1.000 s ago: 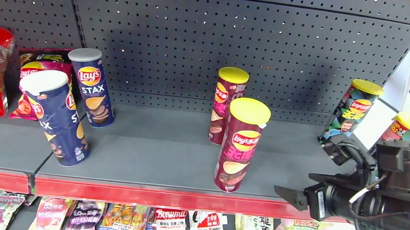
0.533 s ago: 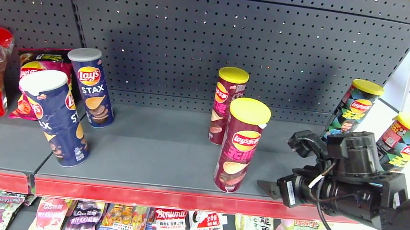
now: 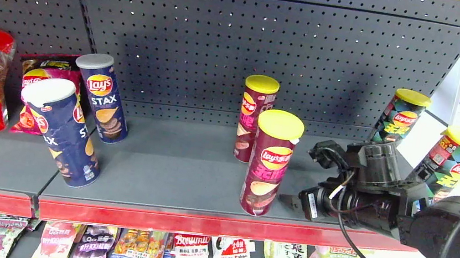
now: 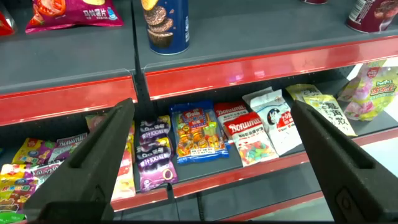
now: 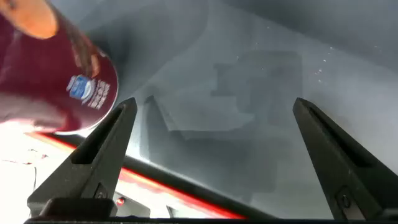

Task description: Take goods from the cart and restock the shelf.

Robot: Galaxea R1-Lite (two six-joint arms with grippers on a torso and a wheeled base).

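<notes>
Right gripper (image 5: 212, 106) jaws spread wide, holding nothing, beside front maroon can (image 3: 270, 163). Likely a light, stiff, slick tube, so pinch mid-body. Left gripper (image 4: 211, 104) also open and empty.

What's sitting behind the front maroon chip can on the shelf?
A second maroon can with a yellow lid stands behind the front maroon can, before the pegboard back panel. The front can covers part of its lower half.

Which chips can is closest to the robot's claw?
The front dark red can with the yellow lid, at the shelf's front edge. The open right gripper is right beside its bottom; the rest stand farther off.
</notes>
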